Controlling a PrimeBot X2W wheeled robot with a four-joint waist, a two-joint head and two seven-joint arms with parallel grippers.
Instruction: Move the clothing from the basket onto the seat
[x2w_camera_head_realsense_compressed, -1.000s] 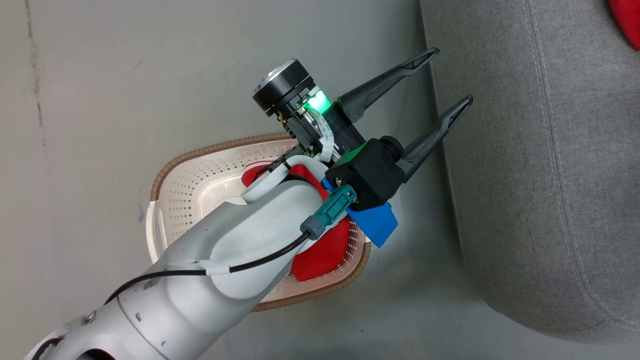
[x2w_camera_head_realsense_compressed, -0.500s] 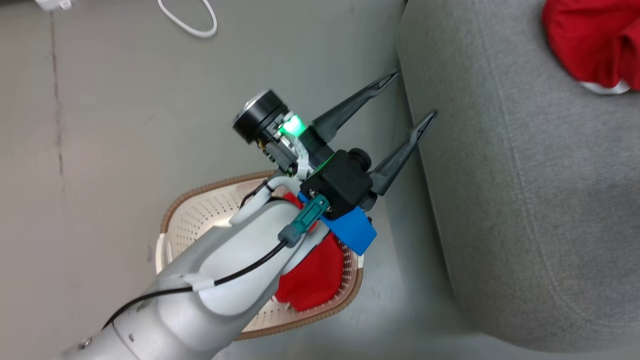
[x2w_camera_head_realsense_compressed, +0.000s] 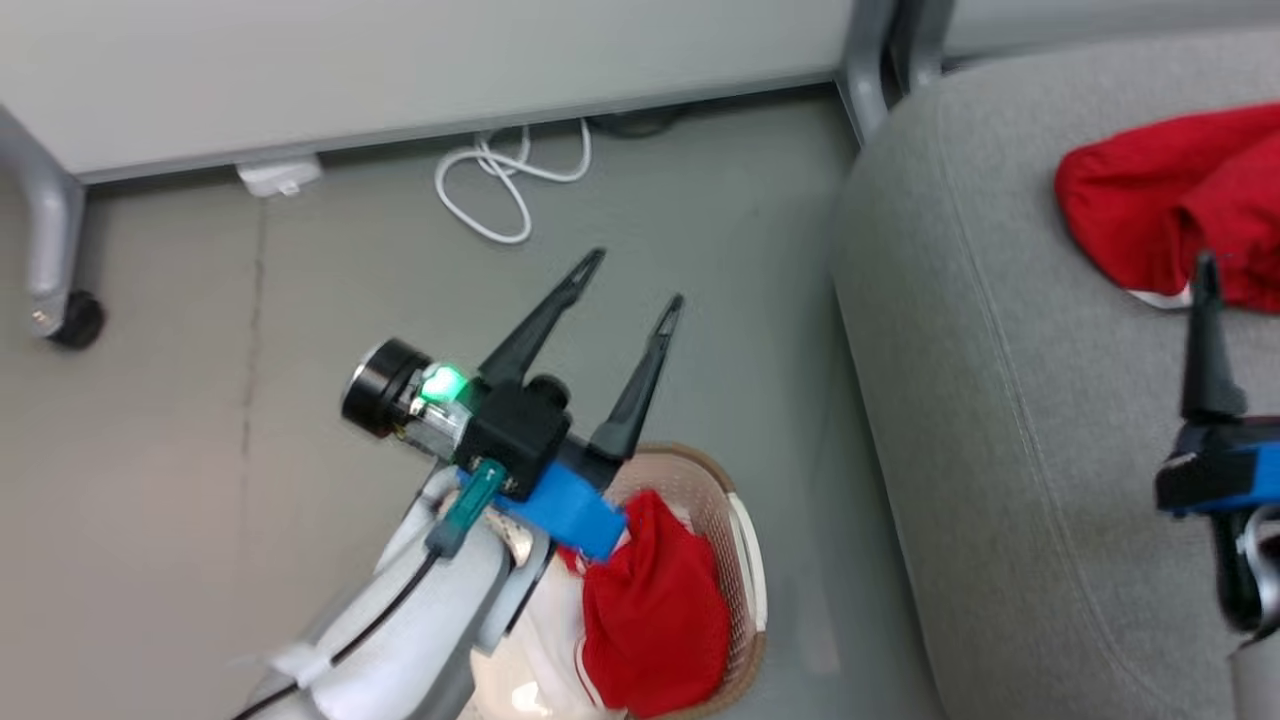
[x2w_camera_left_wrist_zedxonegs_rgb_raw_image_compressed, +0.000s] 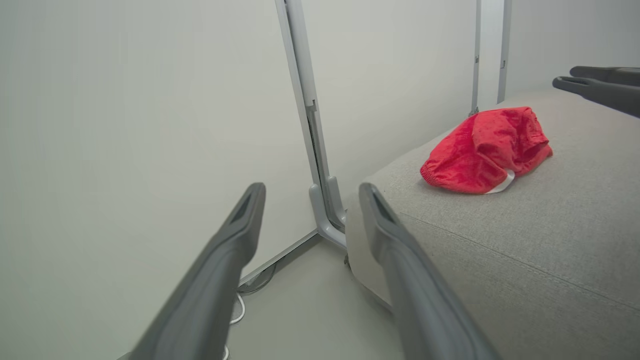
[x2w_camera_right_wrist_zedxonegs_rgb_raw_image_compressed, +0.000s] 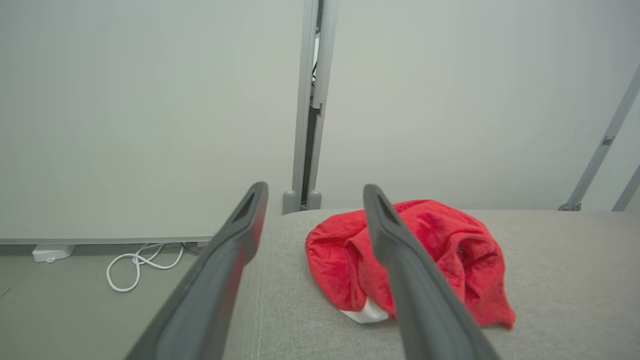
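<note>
One piece of red clothing (x2w_camera_head_realsense_compressed: 1170, 215) lies crumpled on the grey seat (x2w_camera_head_realsense_compressed: 1000, 420), white trim showing at its near edge. Another piece of red clothing (x2w_camera_head_realsense_compressed: 655, 620) sits in the cream basket (x2w_camera_head_realsense_compressed: 748, 560) on the floor beside the seat. My left gripper (x2w_camera_head_realsense_compressed: 634, 278) hangs open above the basket's far side, holding nothing; its fingers (x2w_camera_left_wrist_zedxonegs_rgb_raw_image_compressed: 220, 270) point at the wall. My right gripper (x2w_camera_right_wrist_zedxonegs_rgb_raw_image_compressed: 315, 189) is open over the seat, just short of the clothing (x2w_camera_right_wrist_zedxonegs_rgb_raw_image_compressed: 440, 250) lying there, with nothing between its fingers. In the head view one of its fingers (x2w_camera_head_realsense_compressed: 1205, 340) shows at the right edge.
A coiled white cable (x2w_camera_head_realsense_compressed: 500, 185) and a white plug block (x2w_camera_head_realsense_compressed: 280, 178) lie on the floor by the wall. A grey frame leg with a caster (x2w_camera_head_realsense_compressed: 60, 315) stands at the left. A metal post (x2w_camera_head_realsense_compressed: 870, 50) rises at the seat's far corner.
The head camera has swung up, bringing the wall, the cable and the clothing on the seat into view. My right gripper now shows at the right edge. The left gripper stays open.
</note>
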